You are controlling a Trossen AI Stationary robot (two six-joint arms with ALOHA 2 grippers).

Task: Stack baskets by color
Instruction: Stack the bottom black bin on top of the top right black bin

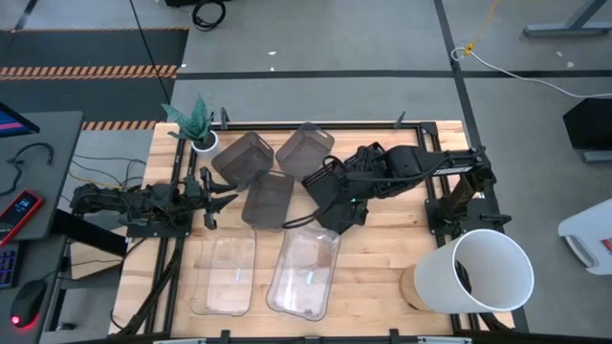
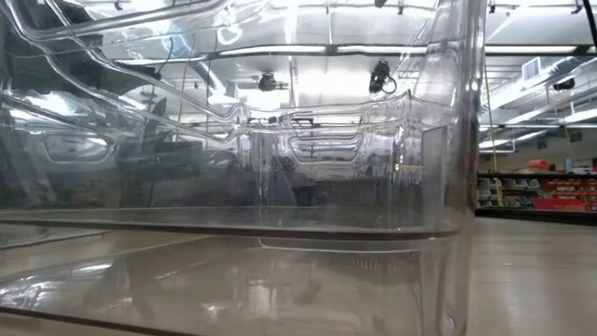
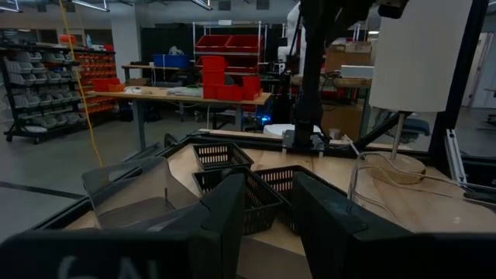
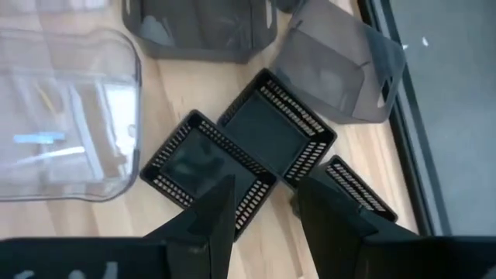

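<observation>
Wooden table [image 1: 382,272] bears 3 grey baskets [image 1: 269,199], 2 clear baskets [image 1: 306,270].

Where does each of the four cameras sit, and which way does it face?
High: overhead, facing down; both arms, grey bins, clear bins, lamp.
Low: table height, pressed against a clear bin; no arm.
Left wrist: along the table past its tool to black baskets.
Right wrist: down past its tool onto black baskets.
Shared: both wrists see black baskets.

white lamp [image 1: 490,269] table's right corner | plant pot [image 1: 203,141] back left
</observation>
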